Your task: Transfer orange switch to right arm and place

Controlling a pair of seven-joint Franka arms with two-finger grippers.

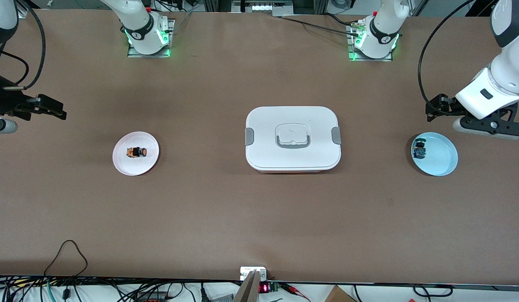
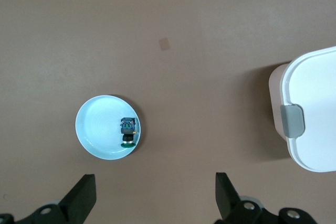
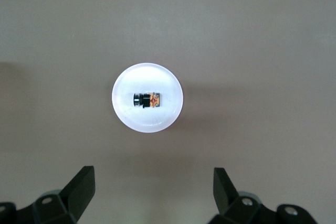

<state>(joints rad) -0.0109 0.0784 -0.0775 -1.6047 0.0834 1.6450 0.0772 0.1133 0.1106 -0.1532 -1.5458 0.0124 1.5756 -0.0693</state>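
Note:
The orange switch (image 1: pixel 137 152) (image 3: pixel 147 99) lies on its side in a small white plate (image 1: pixel 121 163) (image 3: pixel 126 119) toward the right arm's end of the table. My right gripper (image 1: pixel 60 110) (image 3: pixel 153 171) hangs open over bare table beside that plate, with nothing between its fingers. Over the table at the left arm's end, my left gripper (image 1: pixel 431 110) (image 2: pixel 155 179) is also open and empty, beside a light blue plate (image 1: pixel 442 163) (image 2: pixel 94 129).
A small blue-and-green switch (image 1: pixel 419 150) (image 2: pixel 128 129) lies in the light blue plate. A closed white lunch box (image 1: pixel 293 159) (image 2: pixel 315 103) with grey side clips sits mid-table between the two plates. Cables run along the table edge nearest the front camera.

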